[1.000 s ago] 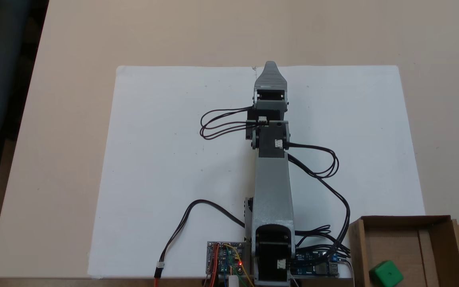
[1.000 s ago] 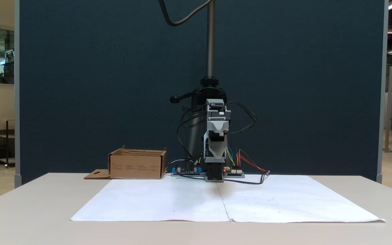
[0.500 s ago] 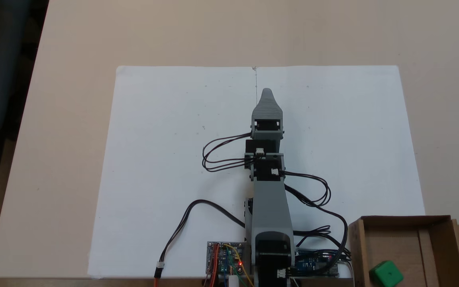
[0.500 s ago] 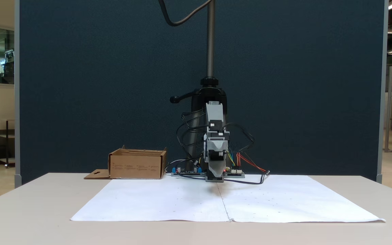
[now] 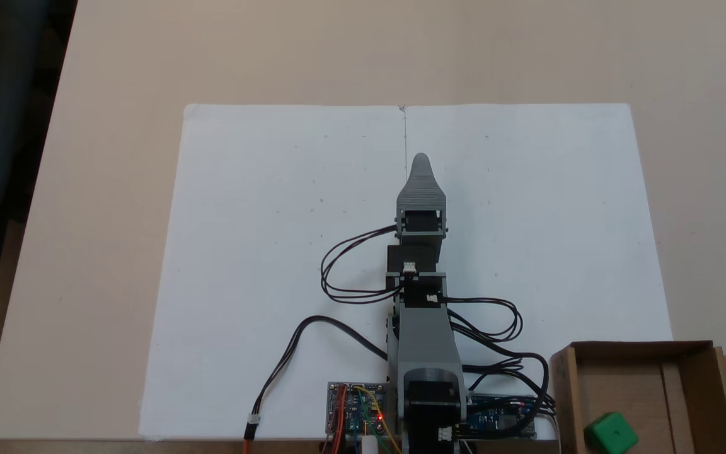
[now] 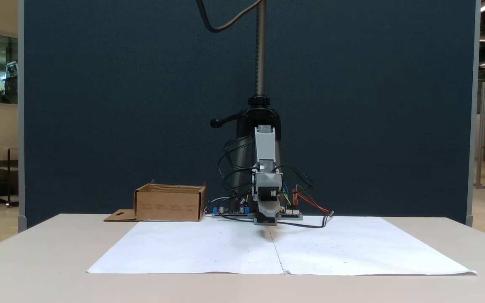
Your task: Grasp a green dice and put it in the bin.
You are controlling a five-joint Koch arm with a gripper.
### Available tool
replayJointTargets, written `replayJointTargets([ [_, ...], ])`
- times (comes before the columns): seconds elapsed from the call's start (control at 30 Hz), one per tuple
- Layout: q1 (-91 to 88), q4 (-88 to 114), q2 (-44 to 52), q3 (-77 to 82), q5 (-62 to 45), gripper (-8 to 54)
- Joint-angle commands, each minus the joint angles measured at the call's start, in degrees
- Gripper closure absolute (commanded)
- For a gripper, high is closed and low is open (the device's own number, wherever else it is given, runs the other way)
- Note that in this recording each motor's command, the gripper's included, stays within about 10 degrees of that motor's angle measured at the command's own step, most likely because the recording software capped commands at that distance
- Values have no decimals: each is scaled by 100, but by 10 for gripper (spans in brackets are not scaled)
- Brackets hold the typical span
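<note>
Arm folded low, reaching straight out from its base along the paper's centre crease. Claw (image 5: 421,161) roughly level, some way above the sheet; jaws stacked one behind the other, spread or pressed together cannot be told. Green dice (image 5: 610,432) inside the bin (image 5: 703,384), well apart from claw. White paper sheet (image 5: 262,252) on beige table (image 5: 117,94); dark blue partition (image 6: 120,105) behind.

Bright green dice (image 5: 610,433), brown cardboard bin (image 5: 706,384), white paper (image 5: 262,239).
</note>
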Motion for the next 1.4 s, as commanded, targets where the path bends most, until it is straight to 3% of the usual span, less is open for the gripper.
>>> replayJointTargets([
  [0.0, 53, -947, 668, 422, 272, 21],
  [0.57, 62, -3920, 659, 422, 290, 10],
  [1.37, 70, -3920, 659, 422, 290, 10],
])
